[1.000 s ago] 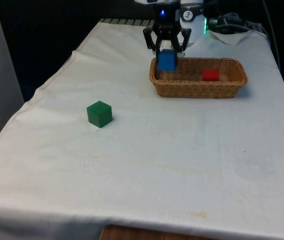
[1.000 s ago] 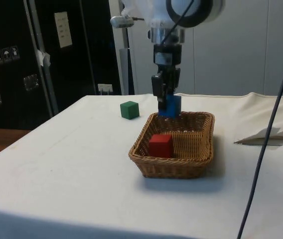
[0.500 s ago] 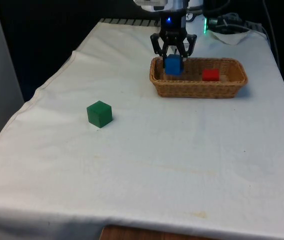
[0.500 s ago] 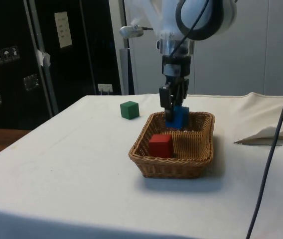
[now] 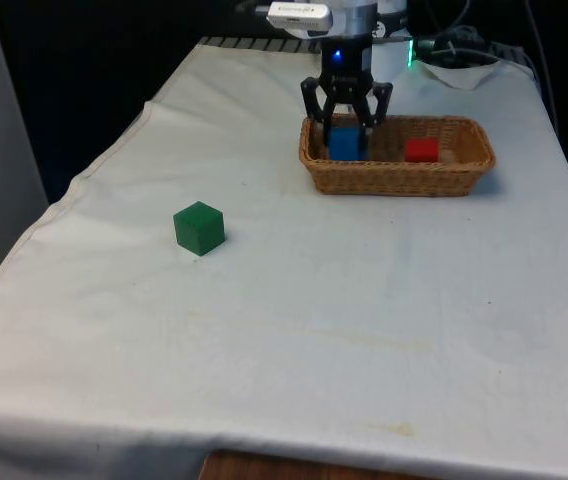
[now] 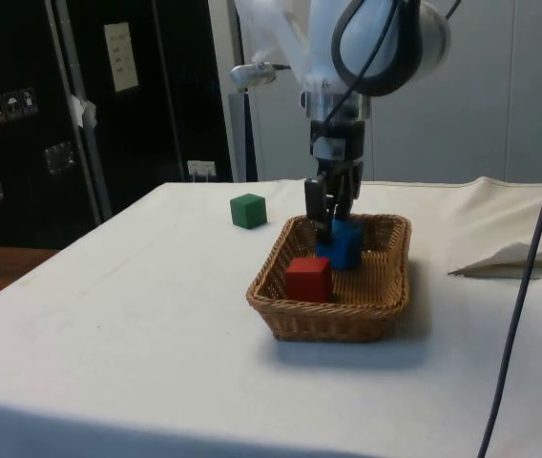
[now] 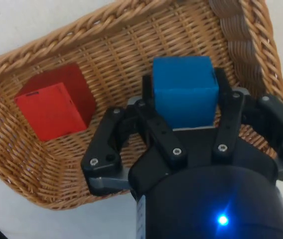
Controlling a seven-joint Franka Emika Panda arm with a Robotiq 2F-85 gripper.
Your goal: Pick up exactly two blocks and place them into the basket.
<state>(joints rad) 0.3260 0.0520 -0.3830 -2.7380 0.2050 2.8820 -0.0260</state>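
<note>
- Front view: gripper (image 5: 346,128) hangs low in the basket (image 5: 396,181), jaws closed on the blue block (image 5: 344,145); red block (image 5: 422,150) at its three o'clock, green block (image 5: 199,227) on the cloth well away at eight o'clock.
- Side view: the blue block (image 6: 339,243) looks near the basket floor, which shows past the front rim. Best open gently, then lift straight.
- Wrist view: fingers (image 7: 228,117) bracket the blue block, red block (image 7: 57,107) apart at nine o'clock.

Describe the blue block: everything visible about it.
The blue block is a plain, matte, solid-coloured cube, upright, down inside the wicker basket near one end. The gripper has its jaws against two opposite faces. It sits apart from the red block, not touching it.
</note>
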